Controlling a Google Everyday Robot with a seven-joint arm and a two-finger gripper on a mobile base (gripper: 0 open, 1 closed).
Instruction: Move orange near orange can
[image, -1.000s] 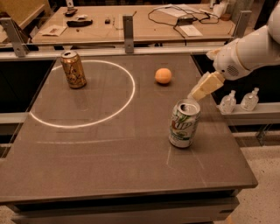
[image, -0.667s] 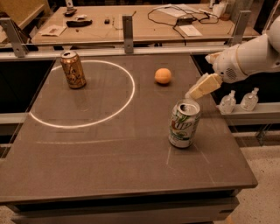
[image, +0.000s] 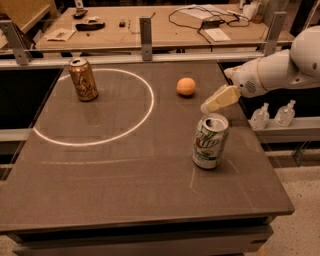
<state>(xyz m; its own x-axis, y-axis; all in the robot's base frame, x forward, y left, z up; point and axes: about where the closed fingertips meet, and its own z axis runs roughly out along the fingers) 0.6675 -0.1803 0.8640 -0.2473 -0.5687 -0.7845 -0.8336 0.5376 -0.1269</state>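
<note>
The orange lies on the dark table at the back, right of the middle. The orange can stands upright at the back left, just inside a white ring drawn on the tabletop. My gripper comes in from the right on a white arm, hanging just above the table. It is to the right of the orange and a little nearer, not touching it, and it holds nothing.
A white-and-green 7UP can stands upright right below and in front of the gripper. A white ring marks the table's left half. A rail with posts runs behind the table. Two small bottles stand off the right edge.
The gripper has drifted slightly left and down toward the orange and the 7UP can. The orange and both cans have not moved.
</note>
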